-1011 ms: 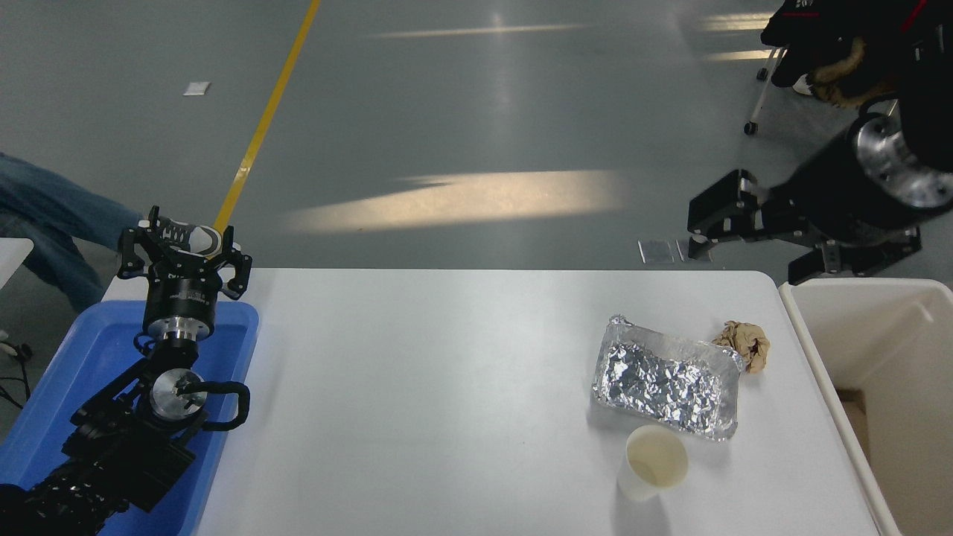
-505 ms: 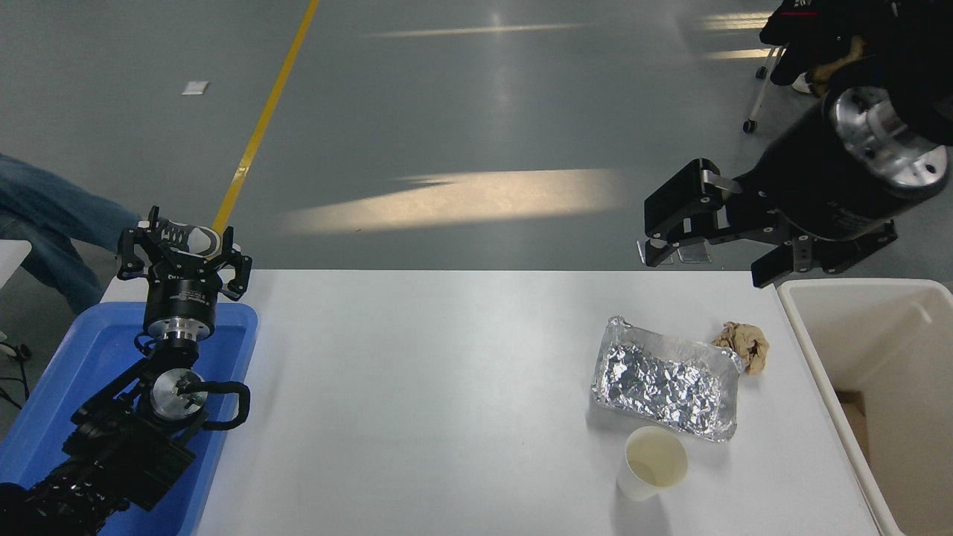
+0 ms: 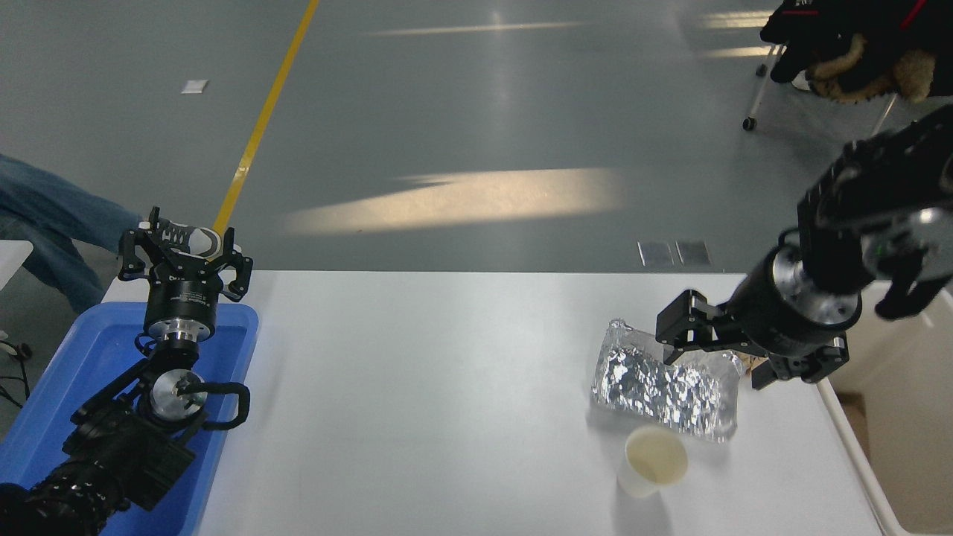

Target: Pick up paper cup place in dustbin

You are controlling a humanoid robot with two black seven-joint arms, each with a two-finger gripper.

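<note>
Grey floor w/ yellow line behind a white table [image 3: 417, 387]. Head view: paper cup [image 3: 654, 461] stands upright, lower right of frame, just below the foil tray [image 3: 663, 383], untouched. Right gripper [image 3: 711, 350] hangs over the tray's upper right, fingers spread, holding nothing. Dustbin [image 3: 864, 454] at right edge. Left gripper [image 3: 182, 249] parked over the blue tray [image 3: 45, 402], lower left, fingers apart. Grasp, carry & drop all left to do.

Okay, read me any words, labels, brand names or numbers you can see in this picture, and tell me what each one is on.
No text here can be read.
Left gripper: faint pale marks on its black wrist housing, too small to read.
Right gripper: no legible print.
Paper cup: plain, no print.
Foil tray: no label.
Dustbin: no label.
Blue tray: no label.
</note>
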